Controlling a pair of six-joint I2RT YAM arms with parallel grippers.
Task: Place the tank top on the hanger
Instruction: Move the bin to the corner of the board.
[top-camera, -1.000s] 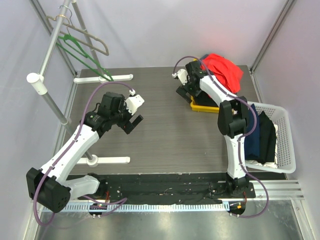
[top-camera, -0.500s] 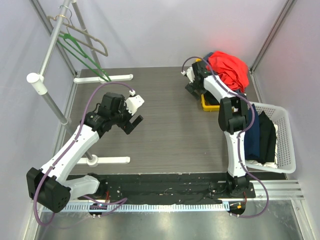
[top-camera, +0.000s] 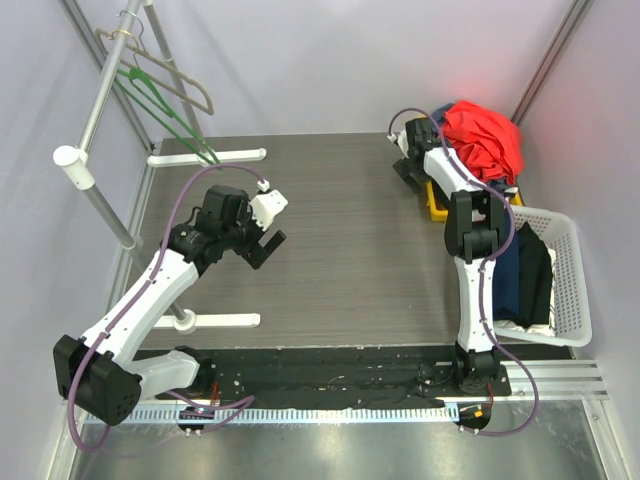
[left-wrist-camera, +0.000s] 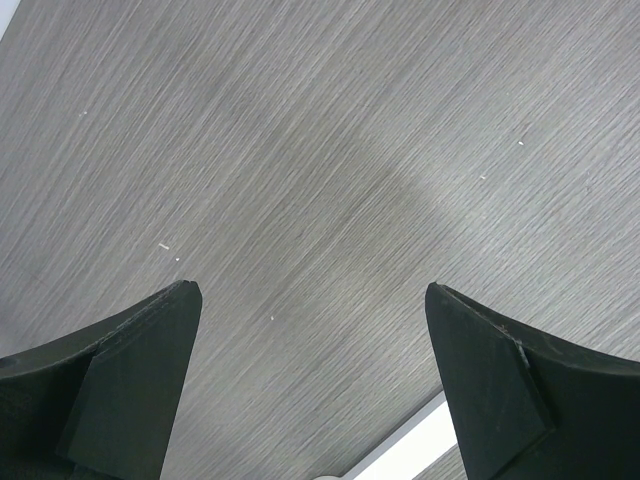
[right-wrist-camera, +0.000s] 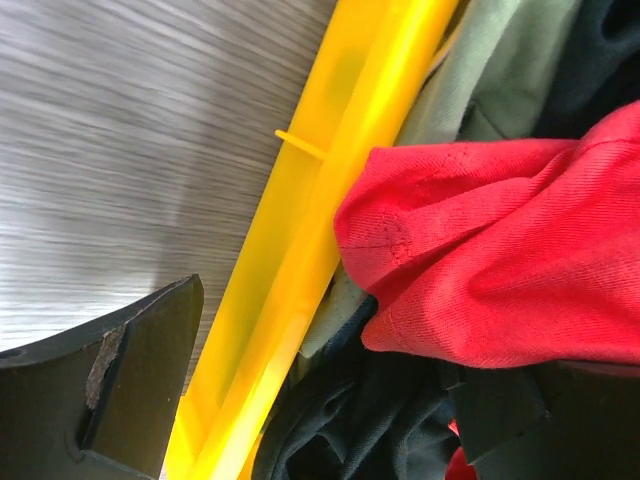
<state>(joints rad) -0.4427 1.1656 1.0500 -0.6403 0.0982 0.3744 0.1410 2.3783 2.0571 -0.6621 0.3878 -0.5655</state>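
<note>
The red tank top lies heaped on other clothes in a yellow bin at the back right. In the right wrist view the tank top hangs over dark garments just inside the bin's rim. My right gripper is open and straddles that rim, with one finger over the table and the other among the clothes. The green hanger hangs from the rack at the back left. My left gripper hovers open over bare table, holding nothing.
A grey-beige hanger hangs beside the green one on the rack rail. The rack's white feet rest on the table. A white basket with dark clothes stands at the right edge.
My right gripper, the yellow bin and the tank top on it have shifted right toward the back right corner. The left arm has not moved.
</note>
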